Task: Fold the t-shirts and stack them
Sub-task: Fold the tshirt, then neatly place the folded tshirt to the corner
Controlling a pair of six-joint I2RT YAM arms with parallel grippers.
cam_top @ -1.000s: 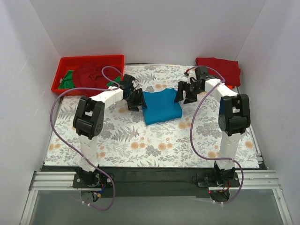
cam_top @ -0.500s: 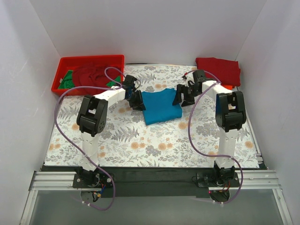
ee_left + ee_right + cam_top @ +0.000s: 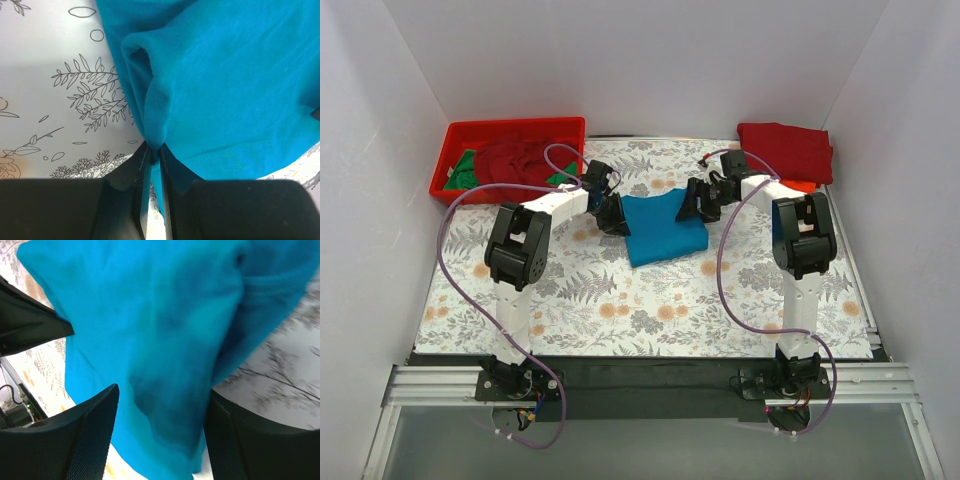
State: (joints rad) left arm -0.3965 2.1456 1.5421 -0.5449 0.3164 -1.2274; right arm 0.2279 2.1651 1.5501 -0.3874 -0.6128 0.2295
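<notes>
The blue t-shirt (image 3: 663, 226) lay partly folded between my grippers. It was about as wide as deep, and its middle spanned gripper to gripper. My left gripper (image 3: 152, 159) was pinched tight on a bunched fold partway along the left edge. My right gripper (image 3: 162, 407) stood wide, with cloth between its fingers but unclamped. I judged it should close before both lifted level, keeping the middle taut over the table (image 3: 620, 300).

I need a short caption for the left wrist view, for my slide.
Left gripper shut on a bunched fold of the blue t-shirt, over the floral table cover.
</notes>
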